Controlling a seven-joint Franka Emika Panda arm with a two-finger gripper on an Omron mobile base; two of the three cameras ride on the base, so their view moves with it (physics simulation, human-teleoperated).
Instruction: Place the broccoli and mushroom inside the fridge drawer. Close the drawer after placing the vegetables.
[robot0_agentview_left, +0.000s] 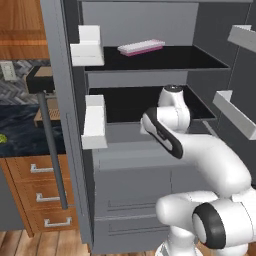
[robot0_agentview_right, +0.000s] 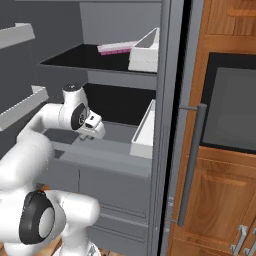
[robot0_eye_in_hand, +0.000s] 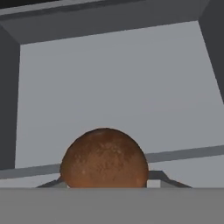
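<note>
In the hand view, the mushroom (robot0_eye_in_hand: 104, 159) shows its rounded reddish-brown cap between my two fingertips, and my gripper (robot0_eye_in_hand: 107, 183) is shut on it. Below it lies the pale grey floor of the open fridge drawer (robot0_eye_in_hand: 118, 87), with nothing lying on the part I see. In the right base view my gripper (robot0_agentview_right: 86, 136) points down over the drawer (robot0_agentview_right: 107, 160) inside the fridge. In the left base view the arm hides the hand above the drawer (robot0_agentview_left: 130, 170). A yellowish-green speck (robot0_agentview_left: 1, 139) at the left edge, on the dark counter, may be the broccoli; I cannot tell.
The fridge door (robot0_agentview_left: 65, 125) stands open at the left with white bins (robot0_agentview_left: 94, 122). A pink and white pack (robot0_agentview_left: 141, 47) lies on the upper black shelf. Wooden drawers (robot0_agentview_left: 45, 195) sit left of the fridge, and an oven cabinet (robot0_agentview_right: 225, 105) right.
</note>
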